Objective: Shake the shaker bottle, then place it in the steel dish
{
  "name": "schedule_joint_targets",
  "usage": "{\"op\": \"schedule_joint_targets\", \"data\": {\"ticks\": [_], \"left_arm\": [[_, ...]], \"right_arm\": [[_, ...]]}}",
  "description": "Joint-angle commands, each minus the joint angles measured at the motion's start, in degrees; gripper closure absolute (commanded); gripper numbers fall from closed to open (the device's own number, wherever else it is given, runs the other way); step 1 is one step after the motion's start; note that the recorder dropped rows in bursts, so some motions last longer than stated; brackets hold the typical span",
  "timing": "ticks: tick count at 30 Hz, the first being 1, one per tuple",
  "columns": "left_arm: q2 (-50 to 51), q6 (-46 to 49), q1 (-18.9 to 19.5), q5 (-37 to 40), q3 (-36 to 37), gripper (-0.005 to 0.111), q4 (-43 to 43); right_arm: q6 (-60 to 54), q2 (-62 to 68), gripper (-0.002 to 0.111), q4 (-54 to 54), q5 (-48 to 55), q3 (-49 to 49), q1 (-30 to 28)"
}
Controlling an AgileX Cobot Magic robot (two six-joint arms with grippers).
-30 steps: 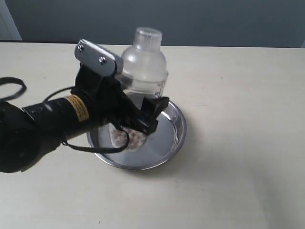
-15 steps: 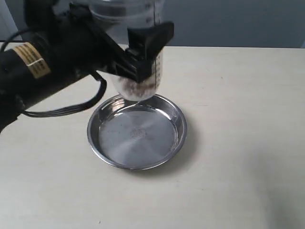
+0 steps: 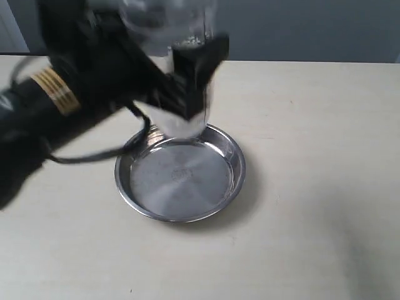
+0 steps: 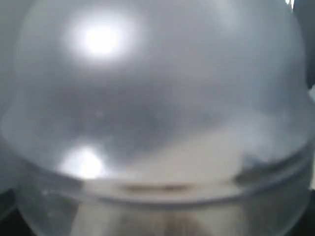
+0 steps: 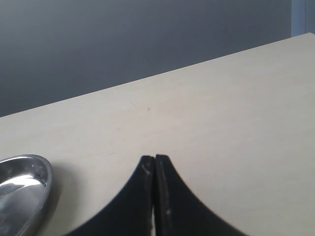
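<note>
My left gripper [image 3: 187,78] is shut on the shaker bottle [image 3: 181,125] and holds it upright in the air, high above the steel dish [image 3: 234,187]. Arm and bottle are smeared by motion, and the bottle's top runs out of the exterior view. In the left wrist view the frosted dome of the shaker bottle [image 4: 157,98] fills the picture and hides the fingers. The dish holds nothing. My right gripper [image 5: 155,160] is shut with nothing in it, low over the table, with the steel dish [image 5: 22,189] off to one side.
The pale table [image 3: 312,156] carries only the dish. A dark grey wall [image 3: 300,28] runs behind its far edge. The left arm's black cable [image 3: 94,156] hangs over the table beside the dish.
One second ago the bottle was held lower over the dish, in the left gripper. It has been raised higher since, and it now blurs with quick motion. The right gripper's movement cannot be judged.
</note>
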Motion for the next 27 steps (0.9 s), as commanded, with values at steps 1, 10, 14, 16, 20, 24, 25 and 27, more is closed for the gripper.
{"op": "schedule_joint_targets", "data": {"ticks": [1, 10, 14, 16, 20, 24, 25, 27], "left_arm": [[12.0, 0.3, -0.3, -3.6, 4.9, 0.106, -3.9], [1.0, -0.4, 0.4, 1.1, -0.6, 0.106, -1.0], [6.4, -0.8, 2.0, -1.2, 0.2, 0.106, -5.2], [1.0, -0.8, 0.9, -2.4, -2.3, 0.106, 0.7], [-6.1, -0.8, 0.8, 2.8, -7.7, 0.106, 2.1], [3.9, -0.8, 0.8, 10.0, -0.9, 0.106, -1.9], [8.7, -1.7, 0.8, 6.6, 1.9, 0.106, -3.9], [11.6, -2.2, 0.8, 2.2, 3.9, 0.106, -3.7]], "right_arm": [[-0.2, -0.3, 0.109, -0.1, -0.6, 0.0, -0.2], [-0.2, -0.3, 0.109, -0.1, -0.6, 0.0, -0.2], [-0.2, -0.3, 0.109, -0.1, -0.6, 0.0, -0.2], [-0.2, -0.3, 0.109, -0.1, -0.6, 0.0, -0.2], [-0.2, -0.3, 0.109, -0.1, -0.6, 0.0, -0.2], [-0.2, -0.3, 0.109, -0.1, -0.6, 0.0, -0.2], [-0.2, -0.3, 0.109, -0.1, -0.6, 0.0, -0.2], [-0.2, -0.3, 0.109, -0.1, -0.6, 0.0, -0.2]]}}
